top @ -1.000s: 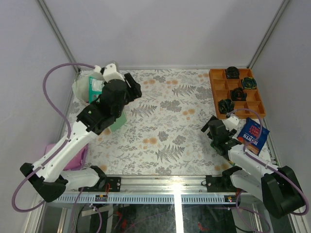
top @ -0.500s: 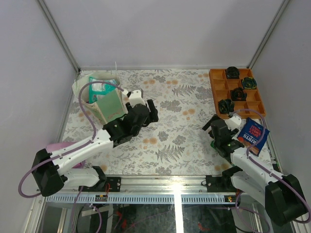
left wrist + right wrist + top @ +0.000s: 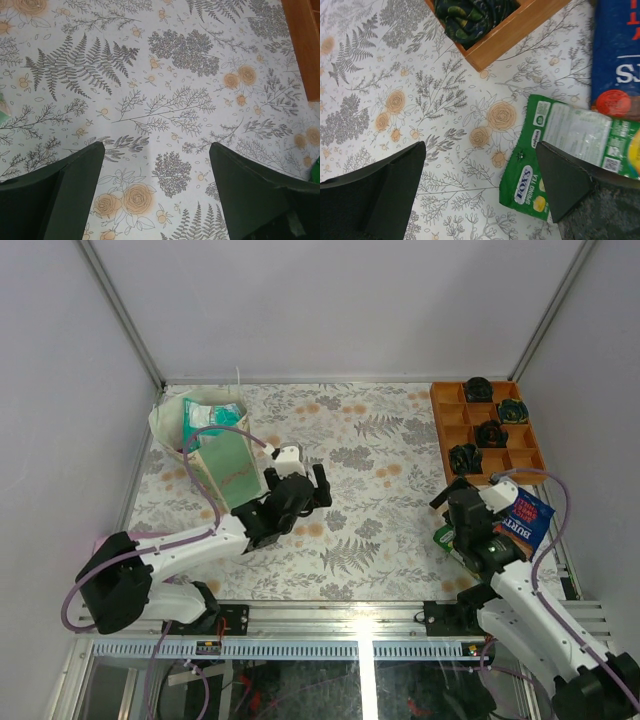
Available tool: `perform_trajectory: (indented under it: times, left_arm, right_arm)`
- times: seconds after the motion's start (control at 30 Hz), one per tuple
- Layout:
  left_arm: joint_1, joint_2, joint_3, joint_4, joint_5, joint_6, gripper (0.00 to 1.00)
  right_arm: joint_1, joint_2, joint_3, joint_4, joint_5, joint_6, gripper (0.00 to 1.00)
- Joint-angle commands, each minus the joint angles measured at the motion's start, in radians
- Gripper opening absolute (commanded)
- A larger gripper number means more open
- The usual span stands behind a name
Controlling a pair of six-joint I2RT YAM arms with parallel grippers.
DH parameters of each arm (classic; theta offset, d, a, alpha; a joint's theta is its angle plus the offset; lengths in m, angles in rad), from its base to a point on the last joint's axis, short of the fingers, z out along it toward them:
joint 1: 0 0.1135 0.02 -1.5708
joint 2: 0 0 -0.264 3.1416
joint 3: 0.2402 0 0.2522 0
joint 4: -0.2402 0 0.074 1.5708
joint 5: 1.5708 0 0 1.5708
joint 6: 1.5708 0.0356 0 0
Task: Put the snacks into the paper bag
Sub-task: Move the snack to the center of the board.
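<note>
Floral tablecloth (image 3: pixel 380 510), left fingers (image 3: pixel 75 190) wide, empty, right fingers (image 3: pixel 380 200) wide (over green sweets packet (image 3: pixel 560 150))

From above, the right arm (image 3: pixel 505 575) hides most of the green packet (image 3: pixel 441 537) and part of the crisp bag (image 3: pixel 527 518). The right wrist view's edge cuts off the tray (image 3: pixel 512 32).

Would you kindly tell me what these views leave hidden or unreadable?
- Paper bag, top view: its walls hide everything below the green-white packet at the mouth.
- Green FOX'S packet, right wrist view: partly behind a finger of the right gripper and cut by the frame edge.
- Blue BURTS bag, right wrist view: cropped by the edge, label incomplete.
- Dark objects in the orange tray, top view: too small to identify.
</note>
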Motion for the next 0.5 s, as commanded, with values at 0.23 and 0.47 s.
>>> perform_trajectory:
  times: [0.23, 0.47]
  left_arm:
    - [0.037, -0.003, -0.044, 0.147, 0.025, 0.038, 1.00]
    - [0.096, -0.018, -0.075, 0.156, 0.092, 0.011, 1.00]
  right_arm:
    - [-0.002, -0.217, 0.075, -0.411, 0.101, 0.146, 0.99]
    - [-0.002, -0.208, 0.084, -0.565, 0.096, 0.331, 0.99]
